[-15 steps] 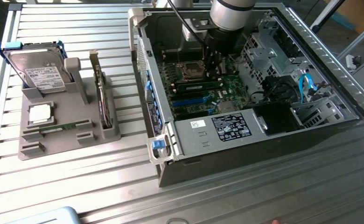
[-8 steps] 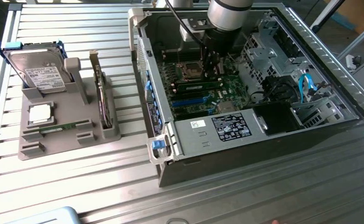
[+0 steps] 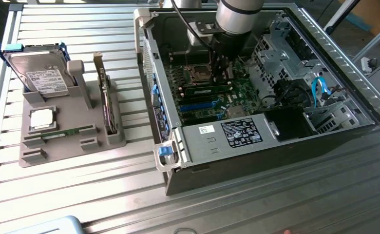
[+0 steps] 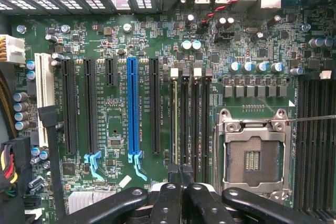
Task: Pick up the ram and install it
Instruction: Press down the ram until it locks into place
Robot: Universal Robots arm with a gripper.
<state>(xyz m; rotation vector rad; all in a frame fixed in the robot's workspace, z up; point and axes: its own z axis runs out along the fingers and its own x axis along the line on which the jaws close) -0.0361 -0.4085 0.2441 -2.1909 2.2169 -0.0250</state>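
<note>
Gripper: your black two-finger gripper [image 4: 181,174] is pressed together, down over the green motherboard's memory slots.
Ram: one thin green ram stick [image 4: 175,121] sits edge-on in its slot.
Tip: push straight down, evenly.

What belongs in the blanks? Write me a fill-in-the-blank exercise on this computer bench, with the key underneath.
1. The gripper hangs ____ the open computer case, above the motherboard.
2. Its jaws are ____.
3. A ram stands on edge in the grey holder, on the exterior view's ____ of the case.
4. The long slot between black slots is coloured ____.

Missing words: inside; shut; left; blue.
</note>
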